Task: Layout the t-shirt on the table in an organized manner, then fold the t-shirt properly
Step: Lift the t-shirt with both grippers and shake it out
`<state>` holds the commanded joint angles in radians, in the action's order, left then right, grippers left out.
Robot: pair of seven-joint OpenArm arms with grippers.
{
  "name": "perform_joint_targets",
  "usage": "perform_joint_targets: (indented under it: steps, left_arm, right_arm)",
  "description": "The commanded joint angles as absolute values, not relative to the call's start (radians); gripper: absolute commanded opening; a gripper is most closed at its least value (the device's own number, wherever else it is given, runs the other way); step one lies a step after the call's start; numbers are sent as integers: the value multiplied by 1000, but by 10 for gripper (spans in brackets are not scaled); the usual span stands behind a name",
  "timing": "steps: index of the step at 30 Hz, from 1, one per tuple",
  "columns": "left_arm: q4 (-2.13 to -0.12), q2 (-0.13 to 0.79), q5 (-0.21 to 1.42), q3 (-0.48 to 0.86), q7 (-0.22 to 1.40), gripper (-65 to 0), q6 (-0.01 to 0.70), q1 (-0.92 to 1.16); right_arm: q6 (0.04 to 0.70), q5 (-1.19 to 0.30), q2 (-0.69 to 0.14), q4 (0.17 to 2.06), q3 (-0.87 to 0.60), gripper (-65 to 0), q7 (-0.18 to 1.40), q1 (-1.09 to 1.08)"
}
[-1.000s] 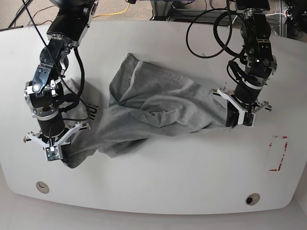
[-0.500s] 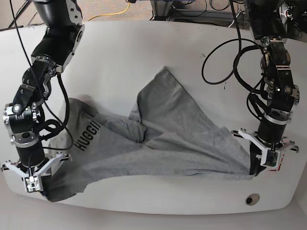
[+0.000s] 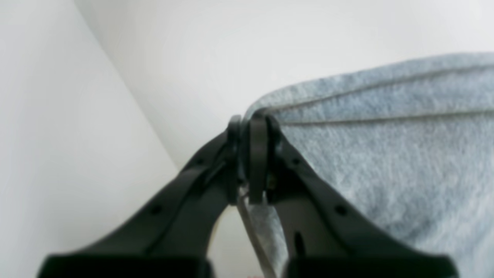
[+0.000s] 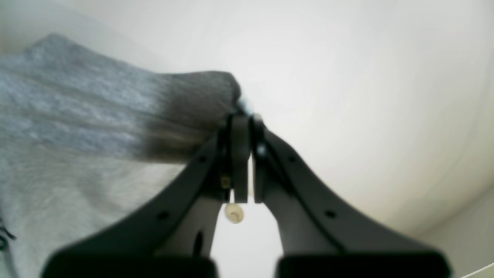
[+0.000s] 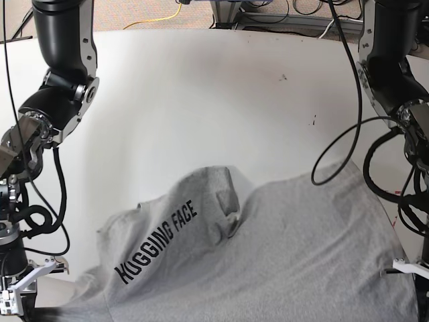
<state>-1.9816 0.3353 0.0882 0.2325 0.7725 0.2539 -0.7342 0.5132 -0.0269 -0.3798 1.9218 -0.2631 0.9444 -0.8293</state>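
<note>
The grey shirt (image 5: 268, 261) is held up by its near edge over the near part of the white table (image 5: 201, 100), with wrinkles near its middle. Dark letters (image 5: 157, 241) run across its left half. The left gripper (image 3: 252, 154) has its black fingers (image 3: 257, 162) pressed together on a stitched edge of the shirt. The right gripper (image 4: 241, 154) pinches another edge of the shirt, and its fingers (image 4: 239, 162) are squeezed tight too. In the base view both arms reach down to the near corners of the shirt.

Dark block lettering "HUGGING FACE" across the grey t-shirt (image 5: 268, 261)
</note>
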Motion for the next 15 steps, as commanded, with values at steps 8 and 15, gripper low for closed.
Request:
perform_joint_targets:
  steps: [8, 15]
  left_arm:
    - [-1980, 334, 88, 231, 840, -640, 255, -845]
    - [-1982, 331, 91, 231, 842, -640, 255, -808]
  right_arm:
    - [513, -28, -409, 1880, -255, -650, 949, -906]
    - [515, -30, -409, 1882, -255, -650, 978, -888]
